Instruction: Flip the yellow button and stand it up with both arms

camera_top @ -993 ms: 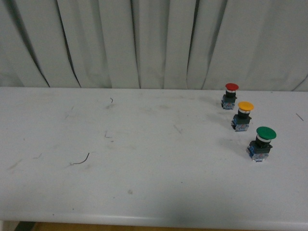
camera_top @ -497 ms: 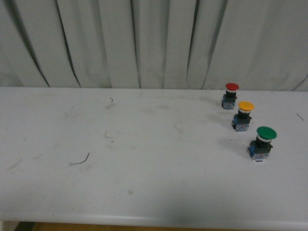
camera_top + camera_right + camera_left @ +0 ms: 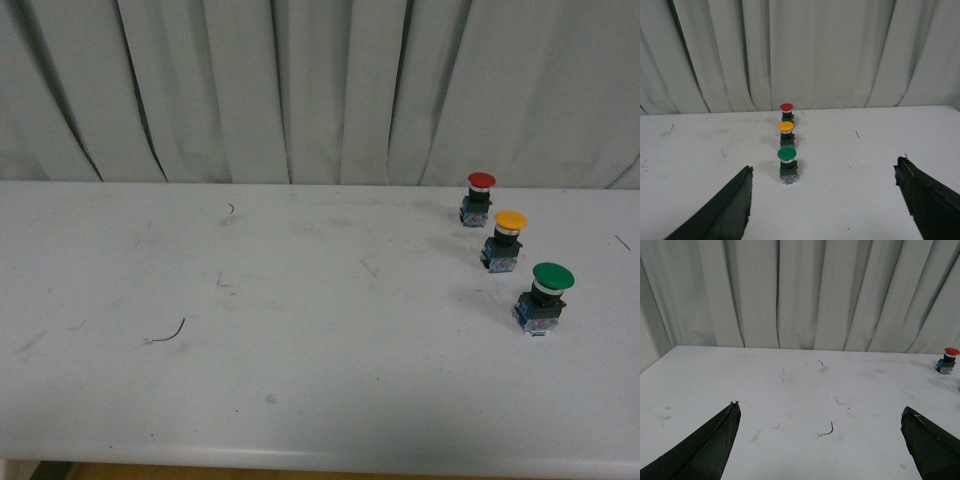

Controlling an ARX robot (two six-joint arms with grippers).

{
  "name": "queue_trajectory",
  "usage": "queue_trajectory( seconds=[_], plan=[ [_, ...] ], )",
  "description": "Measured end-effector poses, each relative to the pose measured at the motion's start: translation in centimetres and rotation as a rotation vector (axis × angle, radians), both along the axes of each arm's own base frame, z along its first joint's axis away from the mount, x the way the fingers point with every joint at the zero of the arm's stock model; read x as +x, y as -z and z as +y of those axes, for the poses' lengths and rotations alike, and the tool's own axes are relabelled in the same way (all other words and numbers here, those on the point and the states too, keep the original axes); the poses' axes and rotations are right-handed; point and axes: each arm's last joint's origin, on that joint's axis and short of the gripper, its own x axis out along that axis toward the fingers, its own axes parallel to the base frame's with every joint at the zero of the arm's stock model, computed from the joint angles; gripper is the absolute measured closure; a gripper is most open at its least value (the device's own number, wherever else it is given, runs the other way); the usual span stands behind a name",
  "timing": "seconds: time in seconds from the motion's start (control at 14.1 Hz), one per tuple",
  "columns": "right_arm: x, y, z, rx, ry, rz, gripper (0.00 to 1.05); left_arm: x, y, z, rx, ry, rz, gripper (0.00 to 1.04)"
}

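Observation:
The yellow button [image 3: 507, 240] stands upright, cap up, on the white table at the right, between a red-capped button [image 3: 479, 199] behind it and a larger green-capped button [image 3: 545, 298] in front. It also shows in the right wrist view [image 3: 786, 131], second in a row of three. Neither arm shows in the front view. My left gripper [image 3: 820, 412] is open and empty over the table's left part, far from the buttons. My right gripper [image 3: 824, 169] is open and empty, short of the green button [image 3: 788, 164].
The red button [image 3: 947, 360] shows at the edge of the left wrist view. A small bent wire [image 3: 167, 334] lies on the table's left half. A grey curtain [image 3: 320, 90] hangs behind the table. The table's front edge [image 3: 320, 458] runs along the bottom.

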Motion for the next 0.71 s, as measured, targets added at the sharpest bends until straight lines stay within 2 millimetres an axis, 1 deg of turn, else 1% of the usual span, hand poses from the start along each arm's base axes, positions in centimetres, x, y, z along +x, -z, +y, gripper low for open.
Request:
queue_trajectory(
  seconds=[0.07, 0.14, 0.21, 0.71],
  plan=[
    [0.00, 0.00, 0.00, 0.000, 0.000, 0.000, 0.10, 0.00, 0.00, 0.00, 0.000, 0.000, 0.000, 0.07],
    [0.00, 0.00, 0.00, 0.000, 0.000, 0.000, 0.05, 0.00, 0.00, 0.00, 0.000, 0.000, 0.000, 0.07],
    [0.00, 0.00, 0.00, 0.000, 0.000, 0.000, 0.07, 0.00, 0.00, 0.00, 0.000, 0.000, 0.000, 0.07],
    [0.00, 0.00, 0.00, 0.000, 0.000, 0.000, 0.06, 0.00, 0.00, 0.00, 0.000, 0.000, 0.000, 0.07]
  ],
)
